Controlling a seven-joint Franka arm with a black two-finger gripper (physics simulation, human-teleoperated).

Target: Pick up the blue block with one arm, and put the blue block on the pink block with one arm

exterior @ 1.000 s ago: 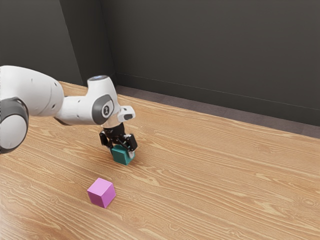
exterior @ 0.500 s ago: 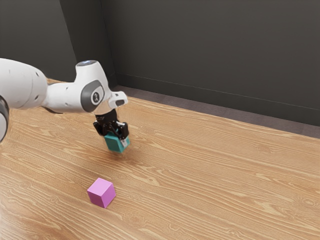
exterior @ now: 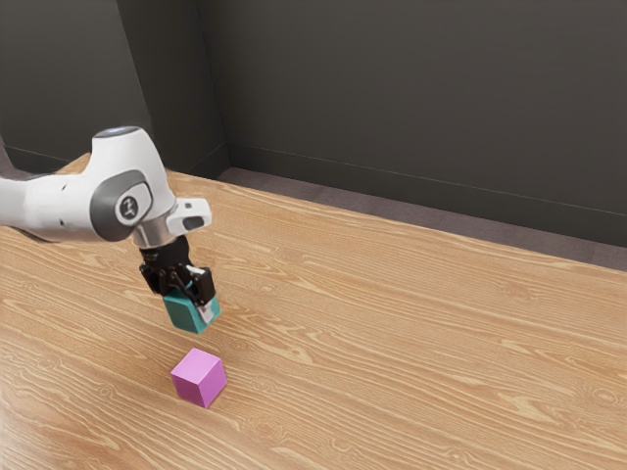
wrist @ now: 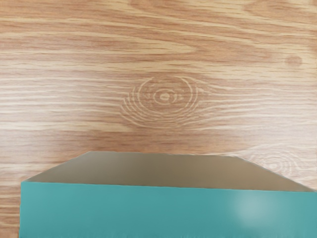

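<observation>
While 1 blue block hangs, 1 pink rests.

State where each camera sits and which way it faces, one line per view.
Exterior view: beside the wooden table, looking down across it at the small pink cube; shows the white arm and black tool gripping the teal-blue cube.
Wrist view: on the arm's wrist, facing down at the tabletop past the held cube.
Both share the cube and table.

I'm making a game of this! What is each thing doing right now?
blue block: held in the air, tilted, off the table.
gripper: shut on the blue block.
pink block: sitting on the table, nothing on top.
table: wooden, with the pink block on it.
</observation>
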